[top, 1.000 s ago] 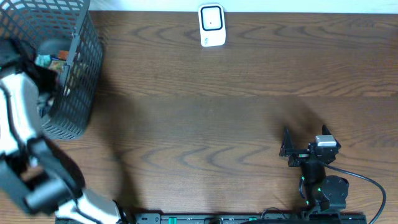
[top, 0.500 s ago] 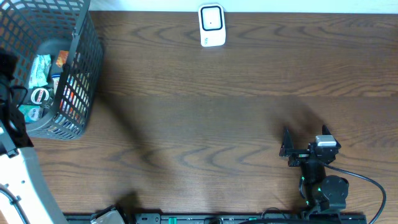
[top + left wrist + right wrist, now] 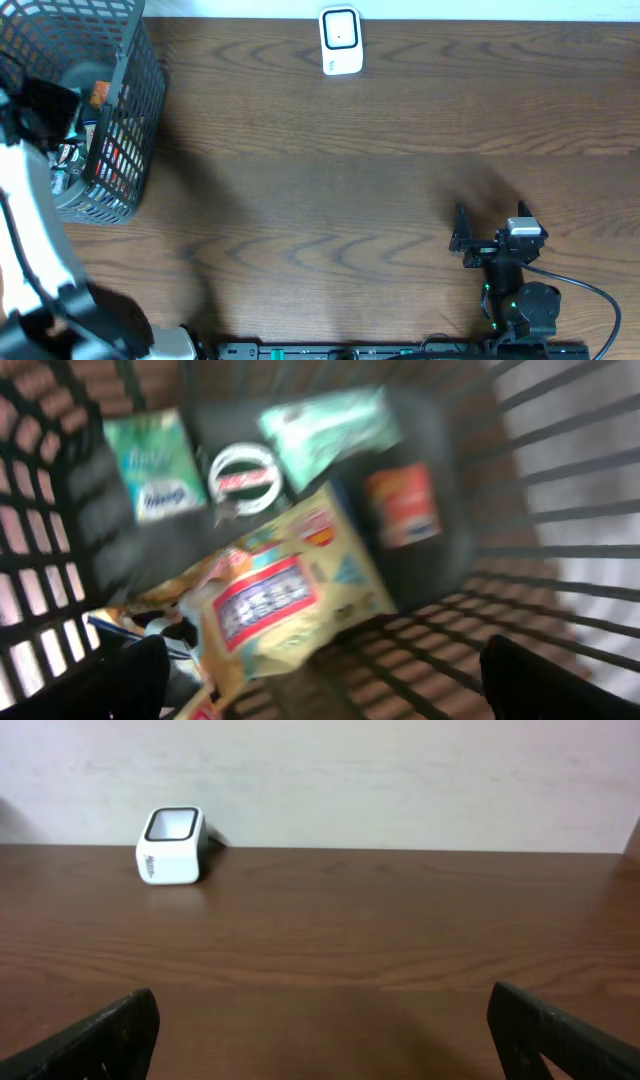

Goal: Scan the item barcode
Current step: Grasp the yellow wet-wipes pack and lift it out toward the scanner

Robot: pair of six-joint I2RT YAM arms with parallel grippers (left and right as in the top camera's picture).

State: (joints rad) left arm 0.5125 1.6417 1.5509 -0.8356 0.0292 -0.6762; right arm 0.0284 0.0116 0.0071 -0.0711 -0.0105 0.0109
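Grey mesh basket [image 3: 125, 150] at 10 o'clock on the table [image 3: 330, 180], with the left hand [image 3: 345, 685] over its opening.
The left hand's fingers stand wide apart and grip nothing. Below them, blurred, a yellow packet [image 3: 280, 600] lies in the basket with a round lid [image 3: 243, 475] and green packets [image 3: 150, 460] behind it. The white scanner [image 3: 340, 41] stands at 12 o'clock. The right hand [image 3: 320, 1040], at 4 o'clock, is spread wide and empty, facing the scanner.

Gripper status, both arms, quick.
Left gripper: open, holding nothing, over the basket.
Right gripper: open, holding nothing, above the table.
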